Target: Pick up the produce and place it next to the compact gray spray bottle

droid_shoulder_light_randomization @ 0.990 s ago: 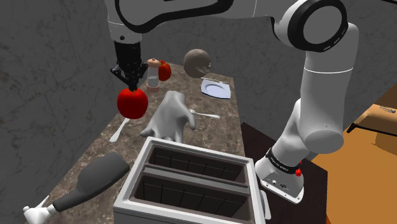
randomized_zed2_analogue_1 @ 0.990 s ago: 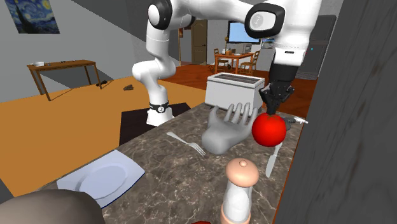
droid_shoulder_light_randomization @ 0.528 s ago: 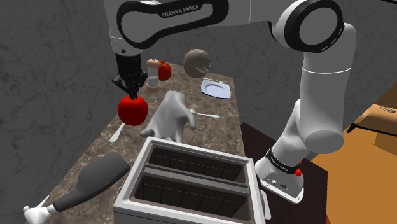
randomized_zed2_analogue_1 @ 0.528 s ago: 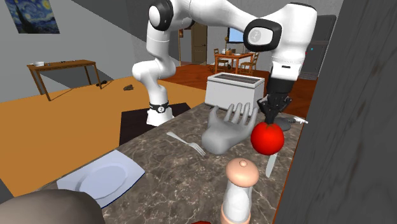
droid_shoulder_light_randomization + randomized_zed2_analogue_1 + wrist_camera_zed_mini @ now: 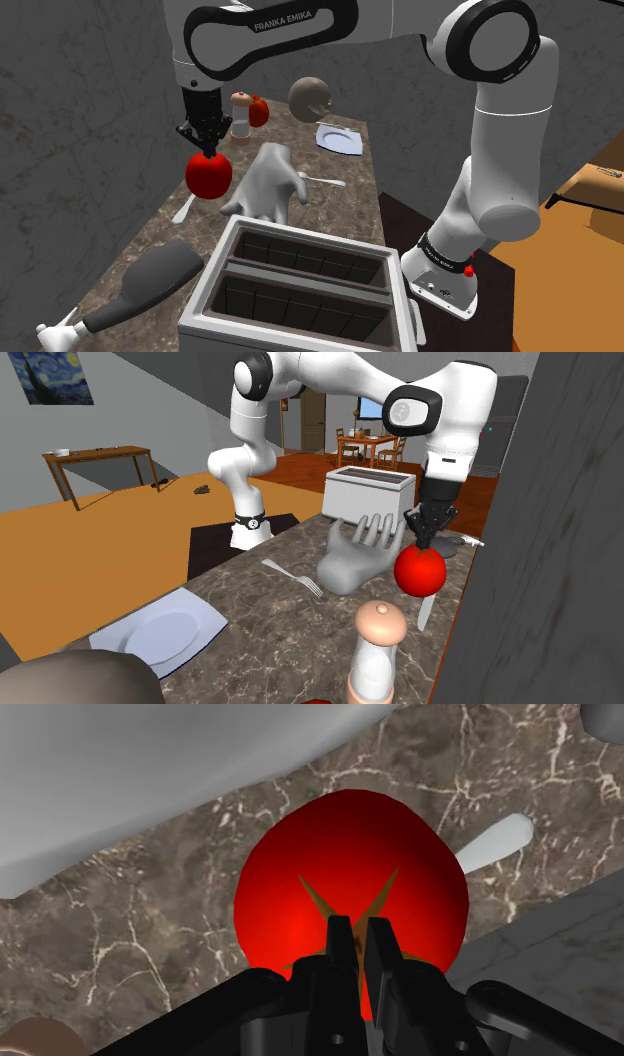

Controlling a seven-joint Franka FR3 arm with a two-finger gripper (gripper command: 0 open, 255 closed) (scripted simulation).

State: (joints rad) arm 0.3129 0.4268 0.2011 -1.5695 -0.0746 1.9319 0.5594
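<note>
Lowered slightly, gripper [image 5: 208, 150] clamps red tomato [image 5: 208, 177]; arm [image 5: 300, 32] reads FRANKA EMIKA.

The shoulder camera is mounted beside and slightly behind the stand [image 5: 445, 285], raised, and faces down along the marbled counter [image 5: 195, 235]. The toaster [image 5: 300, 290] lies nearest its lens; the plate [image 5: 340, 140] lies farther off. The second exterior camera sits low at the counter's opposite end and faces back toward the arm, so the order reverses: a mill [image 5: 378, 647] stands close to the lens and the toaster is far. Both views share the counter, the toaster, the plate, the grey hand model [image 5: 265, 185] and the tomato [image 5: 208, 175]. The wrist camera looks along the gripper [image 5: 358, 929], very near the tomato, with the counter beneath.
</note>
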